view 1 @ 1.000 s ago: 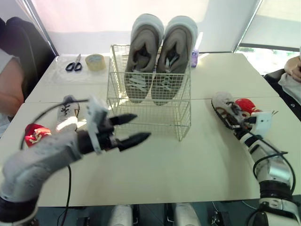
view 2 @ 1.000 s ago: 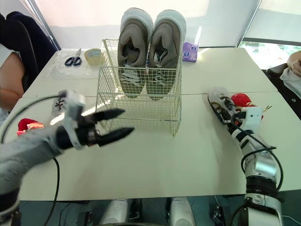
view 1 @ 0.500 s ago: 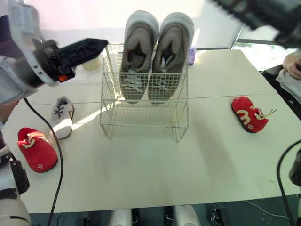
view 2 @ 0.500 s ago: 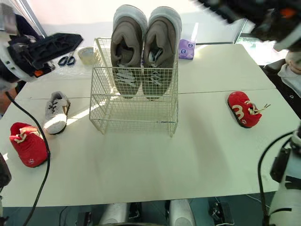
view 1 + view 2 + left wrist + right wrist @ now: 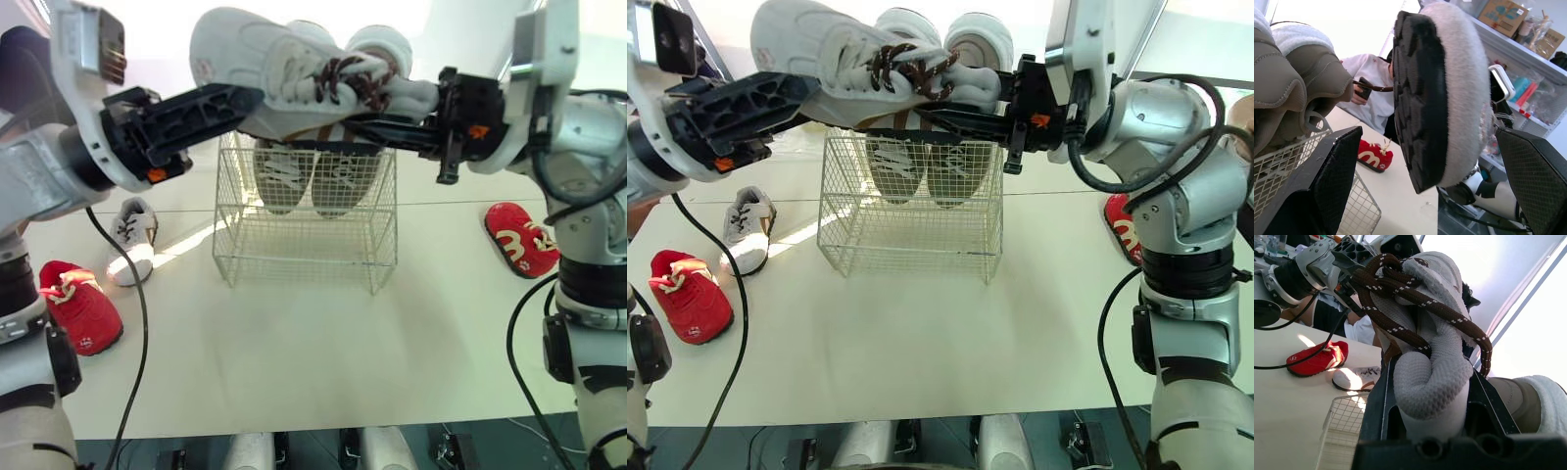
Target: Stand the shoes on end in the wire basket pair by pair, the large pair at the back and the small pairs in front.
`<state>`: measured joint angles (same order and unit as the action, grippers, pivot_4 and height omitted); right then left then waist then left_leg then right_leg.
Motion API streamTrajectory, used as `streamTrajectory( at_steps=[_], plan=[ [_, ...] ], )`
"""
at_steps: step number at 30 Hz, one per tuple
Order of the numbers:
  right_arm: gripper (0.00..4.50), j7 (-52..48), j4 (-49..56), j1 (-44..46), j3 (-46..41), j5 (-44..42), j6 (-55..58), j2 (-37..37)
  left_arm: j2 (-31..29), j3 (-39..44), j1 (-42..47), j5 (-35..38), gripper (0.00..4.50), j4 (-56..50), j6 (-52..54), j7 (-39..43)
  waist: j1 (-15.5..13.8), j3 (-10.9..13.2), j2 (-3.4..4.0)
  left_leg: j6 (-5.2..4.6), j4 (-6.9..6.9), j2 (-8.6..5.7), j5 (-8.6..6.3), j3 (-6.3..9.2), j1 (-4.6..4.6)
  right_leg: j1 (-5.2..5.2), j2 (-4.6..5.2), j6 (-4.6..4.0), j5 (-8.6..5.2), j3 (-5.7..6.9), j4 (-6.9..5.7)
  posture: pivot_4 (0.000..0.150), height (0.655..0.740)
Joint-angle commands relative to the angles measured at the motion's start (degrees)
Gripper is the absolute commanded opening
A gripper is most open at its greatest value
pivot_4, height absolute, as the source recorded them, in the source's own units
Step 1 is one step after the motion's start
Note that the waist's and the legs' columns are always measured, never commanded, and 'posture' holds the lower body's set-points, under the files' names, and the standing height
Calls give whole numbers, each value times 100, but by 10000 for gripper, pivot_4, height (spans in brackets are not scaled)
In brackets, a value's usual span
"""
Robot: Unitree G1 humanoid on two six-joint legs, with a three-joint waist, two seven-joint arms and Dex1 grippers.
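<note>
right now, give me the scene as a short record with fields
held: brown-laced white shoe, above the wire basket
right end effector: shut on the brown-laced white shoe's heel end
left end effector: open, fingers either side of the toe end
basket: large grey pair on end at the back
table, robot's left: red shoe, small pale shoe
table, robot's right: second red shoe

White shoe (image 5: 294, 73), brown flecked laces (image 5: 348, 76), taupe large pair (image 5: 1298, 83), cream wire basket (image 5: 304, 240), red shoe (image 5: 78, 304)
</note>
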<state>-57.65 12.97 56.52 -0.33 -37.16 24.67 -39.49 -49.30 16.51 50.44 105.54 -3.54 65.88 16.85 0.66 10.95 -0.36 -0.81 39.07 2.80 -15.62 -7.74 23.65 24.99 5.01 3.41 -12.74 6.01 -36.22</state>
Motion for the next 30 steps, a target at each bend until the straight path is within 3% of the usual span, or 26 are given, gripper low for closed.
streamTrajectory(
  at_steps=[1, 2, 7, 9, 10, 13, 15, 17, 20, 25, 30],
  plan=[
    [7357, -51, 241, 121, -119, -89, -70, 92, 40, 6, 41, -62, 39680, -93, -166, -16, -2, 0, 0, 0, 0, 0, 0, 0, 0, 0, 0, 0, 0, 0, 0, 1500, 7400],
    [7357, -53, 263, 113, -126, -96, -57, 105, 61, 8, 33, -52, 37091, -88, -184, -32, -5, 0, 0, 0, 0, -1, 0, 0, 0, 0, 0, 0, 0, 0, 0, 1500, 7400],
    [7357, -61, 292, 55, -140, -58, 4, 113, 124, 44, 16, 84, 13637, -30, -200, -44, 0, 0, -1, 0, 0, -1, 0, 0, 0, 0, 0, 0, 0, 0, 0, 1500, 7400],
    [15633, -40, 275, -37, -186, -51, 91, 57, 176, 81, -3, 109, 4875, -36, -282, -134, -1, -1, -1, 0, 0, -1, 0, 0, 0, 0, 0, 0, 0, 0, 0, 1500, 7400],
    [18702, 67, 265, -145, -284, -91, 209, 22, 219, 139, -15, 154, 4818, -21, -372, -219, -5, -1, -1, 0, 0, -1, 0, 0, 0, 0, 0, 0, 0, 0, 0, 1500, 7400],
    [34427, 809, 163, -602, -905, -476, 701, 152, 389, 406, -85, 325, 4818, -25, -736, -527, -22, -5, -17, 0, 1, -1, 0, 3, -1, -4, 1, 0, 0, 2, 0, 1500, 7400],
    [43774, 2084, 88, -1081, -1834, -2075, 1248, 801, 620, 614, -227, 352, 4818, -215, -1124, -762, -15, -10, -26, -1, 4, -2, 0, 3, 0, -8, 4, -1, 0, 3, 2, 1500, 7400],
    [44550, 3145, 389, -1703, -2300, -3094, 1250, 1611, 980, 731, -324, 96, 4818, -564, -1567, -817, -14, -11, -28, -1, 4, 0, -1, 7, -9, -20, 5, -2, 1, 2, 1, 1500, 7400],
    [44550, 4182, 1201, -2230, -1919, -3604, 1106, 2648, 1523, 662, -341, -356, 4818, -934, -2102, -863, -12, -8, -23, 0, -1, 1, 0, 14, -10, -22, 4, -3, 1, 8, 1, 1500, 7400],
    [44550, 4951, 1579, -2068, -1013, -3396, 826, 3806, 2248, 417, -339, -923, 4818, -1206, -2636, -866, 33, -5, -13, 6, -6, 0, 4, 2, -13, -9, -8, -3, 2, -5, -6, 1500, 7400],
    [44550, 4925, 1307, -1549, -723, -3143, 429, 4213, 2564, 154, -500, -1399, 4818, -1419, -2760, -755, -5, -7, -17, 1, -3, -1, 1, 5, -12, -13, -9, -4, 2, -3, -2, 1500, 7400]
  ],
)
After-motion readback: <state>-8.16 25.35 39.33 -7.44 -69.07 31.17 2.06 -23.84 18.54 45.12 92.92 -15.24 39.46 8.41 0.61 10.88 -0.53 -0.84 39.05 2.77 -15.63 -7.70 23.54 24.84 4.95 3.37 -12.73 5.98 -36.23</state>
